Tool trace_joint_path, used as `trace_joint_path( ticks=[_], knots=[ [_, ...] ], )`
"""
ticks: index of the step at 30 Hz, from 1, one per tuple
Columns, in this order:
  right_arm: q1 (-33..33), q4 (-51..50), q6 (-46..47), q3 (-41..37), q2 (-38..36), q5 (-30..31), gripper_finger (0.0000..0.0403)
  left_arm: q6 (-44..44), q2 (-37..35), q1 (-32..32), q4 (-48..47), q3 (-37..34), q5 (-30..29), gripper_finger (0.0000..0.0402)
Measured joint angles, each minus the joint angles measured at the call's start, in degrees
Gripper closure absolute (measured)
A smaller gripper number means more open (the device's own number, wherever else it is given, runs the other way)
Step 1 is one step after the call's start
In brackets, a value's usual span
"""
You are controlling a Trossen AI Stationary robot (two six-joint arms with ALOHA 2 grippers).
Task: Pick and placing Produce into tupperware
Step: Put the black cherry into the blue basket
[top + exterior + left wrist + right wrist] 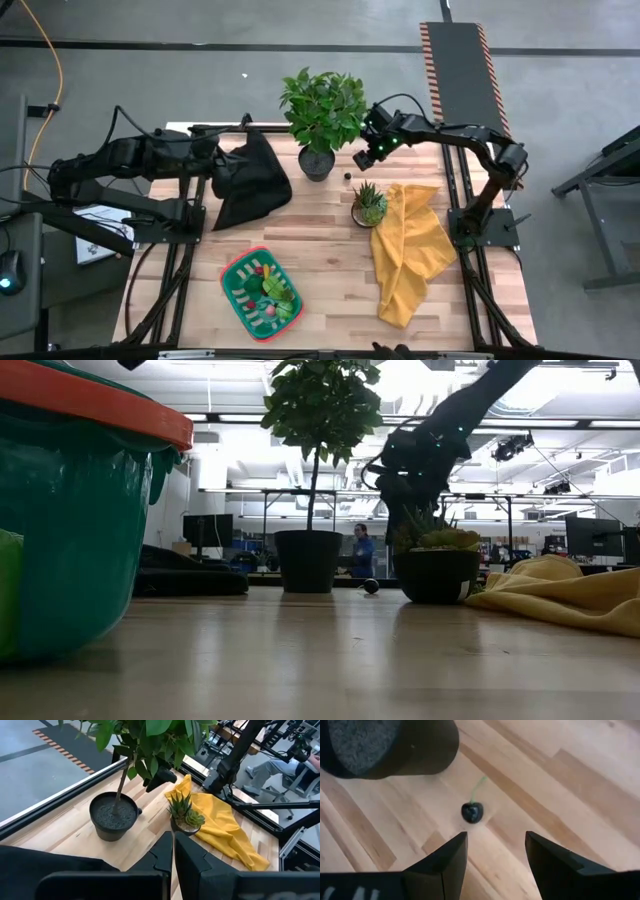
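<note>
Hovering open-fingered right claw above small dark round fruit with thin green stem.

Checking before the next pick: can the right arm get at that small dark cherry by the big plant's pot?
Probably yes. The right gripper hovers open above the cherry, bare table between; the pot sits off to one side.

Green tupperware, red rim

Open right pincer hovers above a dark cherry beside a pot.
</note>
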Motion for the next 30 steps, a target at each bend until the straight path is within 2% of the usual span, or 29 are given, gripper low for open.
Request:
trace_joint_path(
  ticks=[7, 12, 30],
  knots=[
    [3.2, 3.2, 3.5, -2.5, -1.8, 4.3, 0.0212, 0.0, 0.0, 0.0, -2.1, 0.0, -1.4, 0.0394],
    [5.9, 4.9, 3.8, -2.5, -0.8, 10.2, 0.0212, 0.0, 0.0, 0.0, -3.1, 0.0, -2.6, 0.0394],
    [7.5, 4.4, 5.1, -2.5, 0.8, 10.2, 0.0212, -0.9, 0.0, 0.0, -4.1, 0.0, -3.0, 0.0394]
  ],
)
